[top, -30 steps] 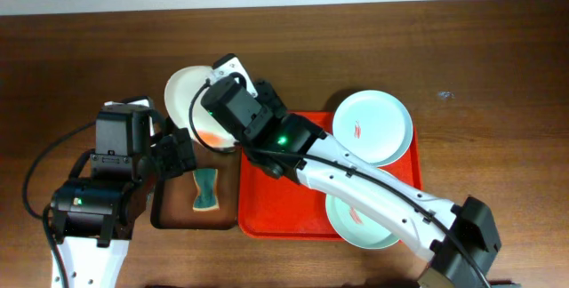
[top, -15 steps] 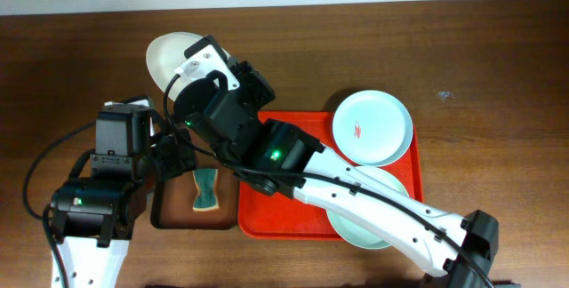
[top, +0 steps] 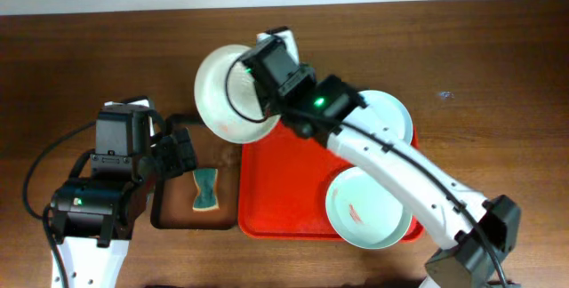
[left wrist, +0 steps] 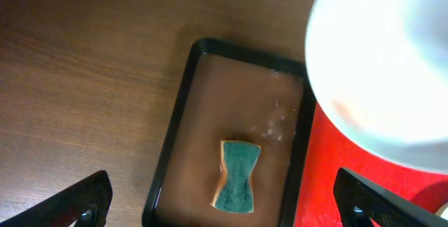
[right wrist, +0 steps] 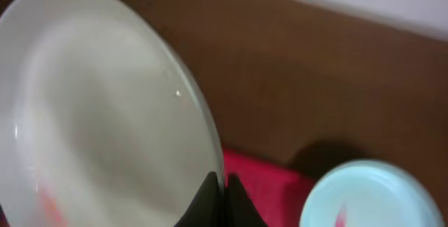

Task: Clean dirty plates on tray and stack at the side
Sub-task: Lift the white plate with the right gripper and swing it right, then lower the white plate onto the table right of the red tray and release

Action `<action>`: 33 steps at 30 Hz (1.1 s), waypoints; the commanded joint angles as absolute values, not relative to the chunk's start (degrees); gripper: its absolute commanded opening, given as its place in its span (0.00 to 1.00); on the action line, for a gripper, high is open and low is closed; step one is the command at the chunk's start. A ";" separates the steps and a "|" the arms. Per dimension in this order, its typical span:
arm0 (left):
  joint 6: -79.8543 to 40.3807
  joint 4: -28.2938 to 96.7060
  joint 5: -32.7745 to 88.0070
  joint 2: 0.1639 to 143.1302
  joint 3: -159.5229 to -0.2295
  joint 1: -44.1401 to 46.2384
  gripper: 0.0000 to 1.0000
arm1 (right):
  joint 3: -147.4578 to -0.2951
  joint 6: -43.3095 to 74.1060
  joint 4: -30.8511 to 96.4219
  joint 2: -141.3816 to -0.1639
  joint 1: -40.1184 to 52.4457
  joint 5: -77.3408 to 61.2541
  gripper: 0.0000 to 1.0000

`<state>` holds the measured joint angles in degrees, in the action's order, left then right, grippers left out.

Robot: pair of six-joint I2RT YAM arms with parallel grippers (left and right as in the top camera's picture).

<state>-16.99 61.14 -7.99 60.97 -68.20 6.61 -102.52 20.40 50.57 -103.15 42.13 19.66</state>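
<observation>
**A:** How many plates?

**B:** Three. The first plate [top: 227, 92] is off the counter [top: 498, 48], over the 11 o'clock corner of the red tray [top: 284, 190]. The right tool [right wrist: 224, 195] is clenched on its rim, and a faint red smear shows inside. The second plate [top: 396, 119] lies at the tray's 1 o'clock corner, partly under the arm. The third plate [top: 369, 210] lies at 5 o'clock, red-streaked at its centre.

**A:** And the rest?

**B:** There is one black tray [top: 173, 212] at the red tray's 9 o'clock, with one sponge [top: 206, 190] in it. The left tool [top: 178, 150] hangs above it, released, jaws wide, gripping nothing.

**A:** What differs from a second ago?

**B:** The first plate was further toward 9 o'clock, over the black tray's far end, and it has swung toward 3 o'clock. The arm used to cover the third plate, which now shows almost whole. The left tool and the sponge have stayed put.
</observation>
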 commanded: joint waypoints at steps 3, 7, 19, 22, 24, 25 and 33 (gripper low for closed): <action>-17.56 61.19 -8.64 60.90 -68.88 6.33 0.99 | -101.89 24.51 55.70 -101.69 27.62 -0.89 0.04; -17.54 61.19 -8.64 60.90 -68.88 6.33 0.99 | -101.86 24.12 61.95 -101.71 11.84 -5.17 0.04; -17.56 61.19 -8.64 60.90 -68.88 6.33 0.99 | -100.62 21.26 76.14 -101.71 -27.38 -5.13 0.04; -17.56 61.19 -8.64 60.88 -68.88 6.33 0.99 | -95.44 21.47 74.70 -101.73 -32.60 -4.03 0.04; -17.56 61.19 -8.64 60.90 -68.88 6.33 0.99 | -89.82 21.47 71.85 -101.71 -34.89 -4.08 0.04; -17.54 61.19 -8.64 60.90 -68.88 6.33 0.99 | -85.69 21.47 69.63 -101.71 -35.51 -4.05 0.04; -17.56 61.19 -8.64 60.88 -68.88 6.33 0.99 | -64.69 27.94 52.64 -101.71 -36.07 -2.74 0.04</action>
